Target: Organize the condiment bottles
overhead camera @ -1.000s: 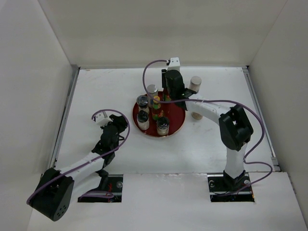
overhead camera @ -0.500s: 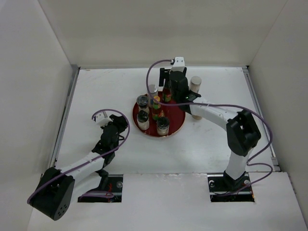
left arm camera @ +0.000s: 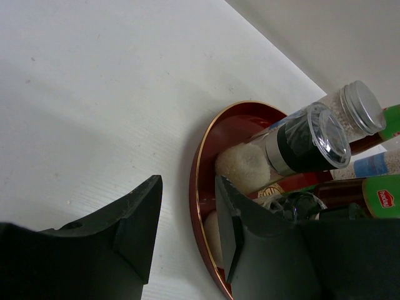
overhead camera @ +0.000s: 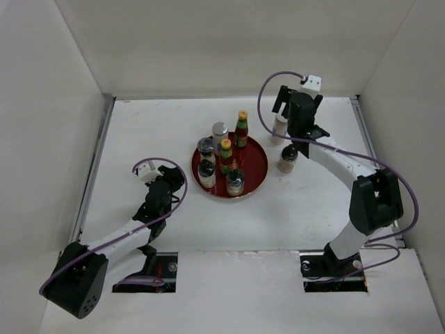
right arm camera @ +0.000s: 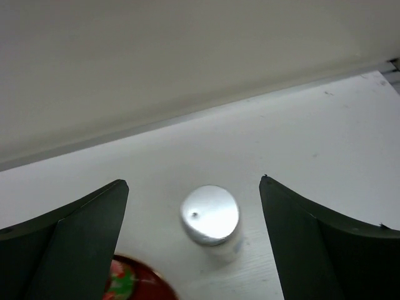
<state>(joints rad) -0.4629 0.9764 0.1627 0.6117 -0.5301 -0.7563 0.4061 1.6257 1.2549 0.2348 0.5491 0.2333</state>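
Condiment bottles (overhead camera: 226, 154) crowd the red tray (overhead camera: 256, 162); 2 stand beside it.

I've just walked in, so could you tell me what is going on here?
The right arm holds its jaws open over a pale silver-topped shaker on the white table, right of the round red tray. Most condiment bottles stand on the tray; one short jar stands beside it. The left arm sits nearby, jaws empty.

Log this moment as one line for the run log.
right gripper: open over shaker, off tray | left gripper: empty, beside tray | also off tray: small jar
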